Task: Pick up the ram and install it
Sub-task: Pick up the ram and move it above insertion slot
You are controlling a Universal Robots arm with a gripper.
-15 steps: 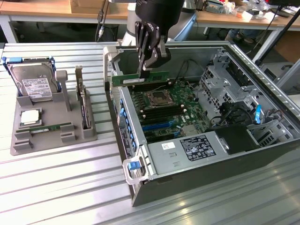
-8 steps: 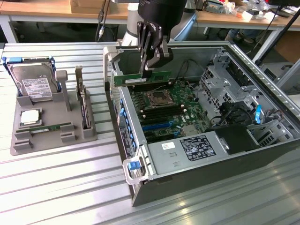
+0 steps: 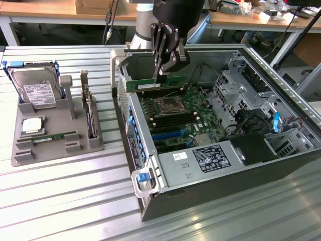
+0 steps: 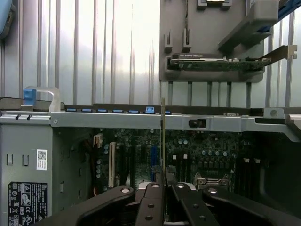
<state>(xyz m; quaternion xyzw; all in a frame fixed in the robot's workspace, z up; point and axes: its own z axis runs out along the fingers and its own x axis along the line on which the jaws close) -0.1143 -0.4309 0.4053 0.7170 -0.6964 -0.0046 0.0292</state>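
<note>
The ram (image 3: 150, 85), a long green stick, hangs level over the motherboard (image 3: 200, 120) inside the open computer case (image 3: 281, 155). My gripper (image 3: 161, 75) is shut on its upper edge near the middle, coming down from above. The stick sits just above the black memory slots (image 3: 168, 102) beside the processor socket (image 3: 167, 105); I cannot tell whether it touches them. In the wrist view the ram (image 4: 162, 136) appears edge-on as a thin vertical line rising from between my gripper (image 4: 162, 176) fingers, over the motherboard (image 4: 207, 155).
On the exterior view's left, a grey holder tray (image 3: 95, 143) carries a silver hard drive (image 3: 37, 90), a processor chip (image 3: 31, 125), another green stick (image 3: 50, 136) and an upright expansion card (image 3: 89, 110). The case walls, drive cages (image 3: 241, 85) and power supply (image 3: 200, 160) hem in the board.
</note>
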